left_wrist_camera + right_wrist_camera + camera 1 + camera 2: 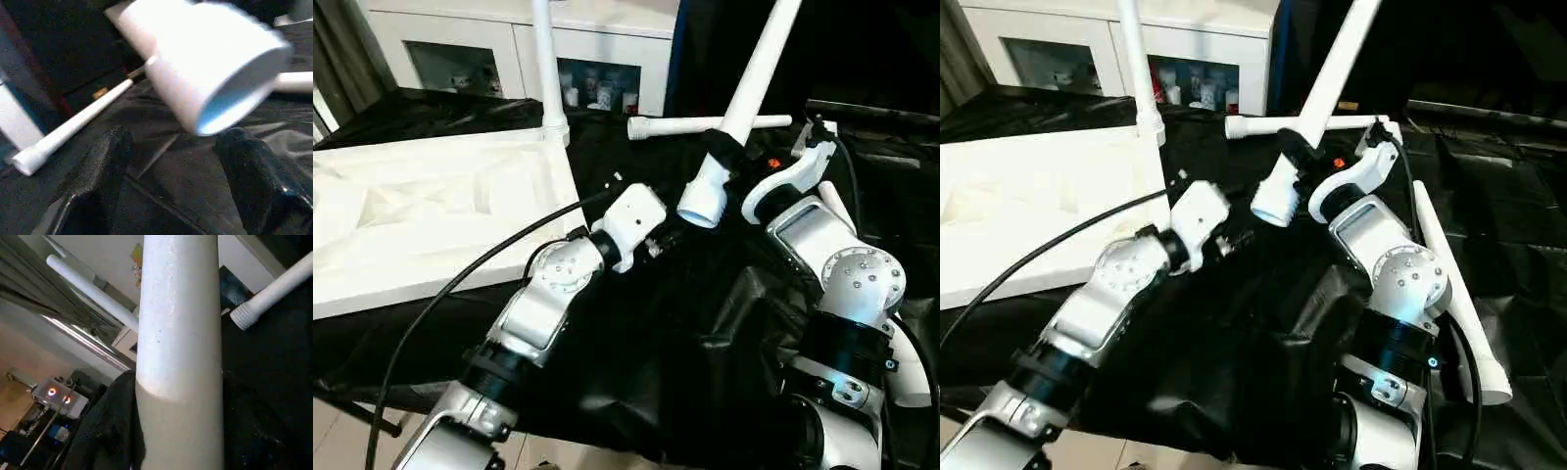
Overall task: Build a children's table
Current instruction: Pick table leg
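The white table top (431,215) lies ribbed side up at the left. One leg (546,69) stands upright in its far-right corner socket. My right gripper (721,147) is shut on a second leg (749,78), held tilted with its wide hollow end (702,204) pointing down above the cloth. The right wrist view shows that leg (178,333) clamped between the fingers. My left gripper (176,152) is open just under the hollow end (220,83), not touching it. A third leg (705,124) lies on the cloth behind. A fourth leg (1449,284) lies at the right.
A black cloth (685,343) covers the work surface in folds. A white cabinet with glass doors (509,49) stands at the back. A black cable (440,294) runs from my left forearm across the table top's near edge.
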